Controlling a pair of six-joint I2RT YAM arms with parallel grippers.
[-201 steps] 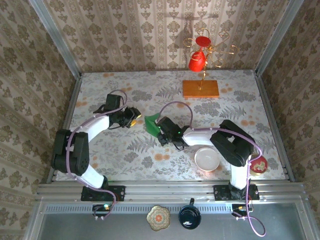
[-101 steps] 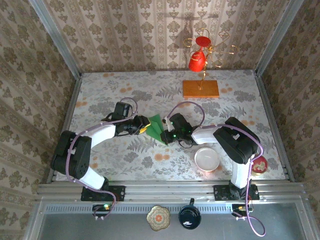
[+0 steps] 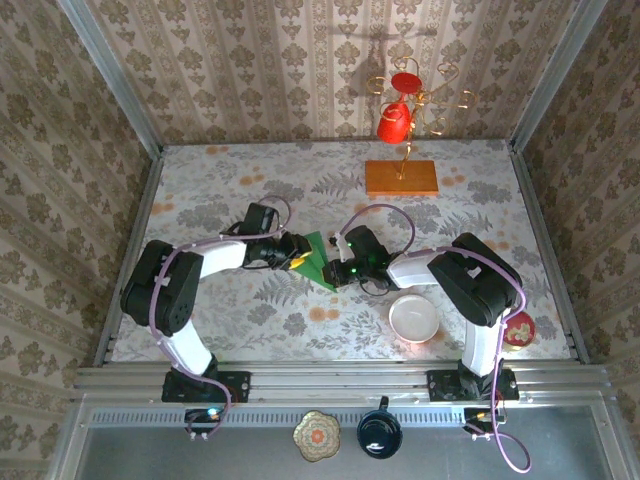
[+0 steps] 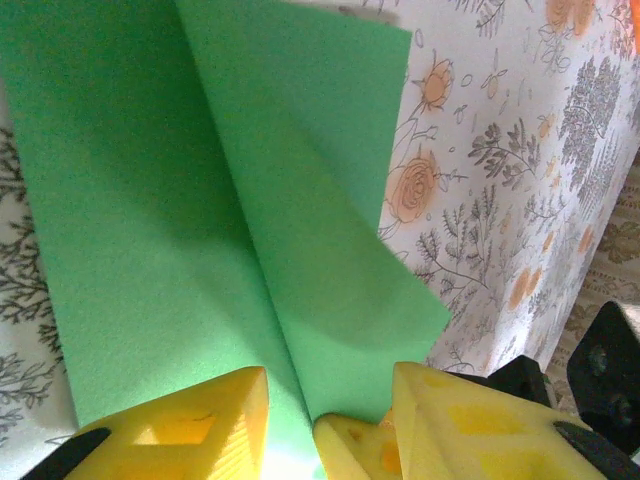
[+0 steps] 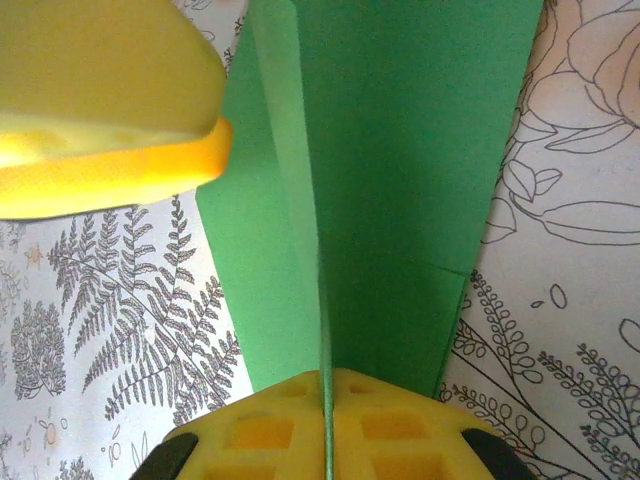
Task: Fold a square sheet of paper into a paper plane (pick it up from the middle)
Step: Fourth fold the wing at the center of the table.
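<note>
The square sheet of paper (image 3: 317,256) is bright green and folded, with a raised centre ridge (image 5: 300,200) and flaps lying on the floral table. My right gripper (image 5: 326,375) is shut on the near end of that ridge, the paper's edge pinched between its yellow fingers. In the top view the right gripper (image 3: 337,264) sits at the sheet's right side. My left gripper (image 3: 298,256) is at the sheet's left edge. In the left wrist view the left gripper (image 4: 328,372) stands open with the fold line running between its fingers. One left finger (image 5: 100,100) hangs over the paper's far corner.
A white bowl (image 3: 413,319) sits near the right arm's base, with a small red dish (image 3: 517,330) beside it. At the back stands an orange wooden slab (image 3: 401,177) carrying a gold stand with a red cup (image 3: 394,122). Both arms meet at the table's middle.
My left gripper has travelled right from the table's left-centre to the paper's edge. The right gripper and the paper have shifted slightly right.
</note>
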